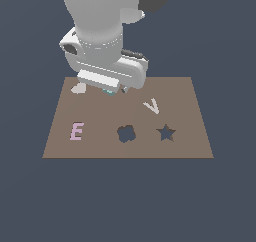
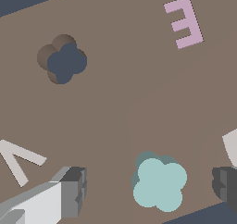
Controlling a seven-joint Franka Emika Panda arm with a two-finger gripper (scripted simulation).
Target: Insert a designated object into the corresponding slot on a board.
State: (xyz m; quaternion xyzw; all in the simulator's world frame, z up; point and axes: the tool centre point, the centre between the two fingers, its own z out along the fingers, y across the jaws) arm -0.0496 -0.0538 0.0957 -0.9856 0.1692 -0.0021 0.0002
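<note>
Exterior view showed the gripper (image 1: 111, 89) low over the board (image 1: 190, 136), beyond the slot (image 1: 127, 134). Wrist view showed spread fingers (image 2: 74, 190) flanking the teal piece (image 2: 159, 183), not touching it, apart from the slot.

You see the teal piece (image 2: 159, 183), pale cyan with four rounded lobes like a small flower, lying flat on the brown board (image 2: 120, 102) close to one of its edges. On the same board sits the slot (image 2: 62, 59), a dark cut-out of matching lobed outline, empty. The piece lies well apart from the slot, with bare board between them.
</note>
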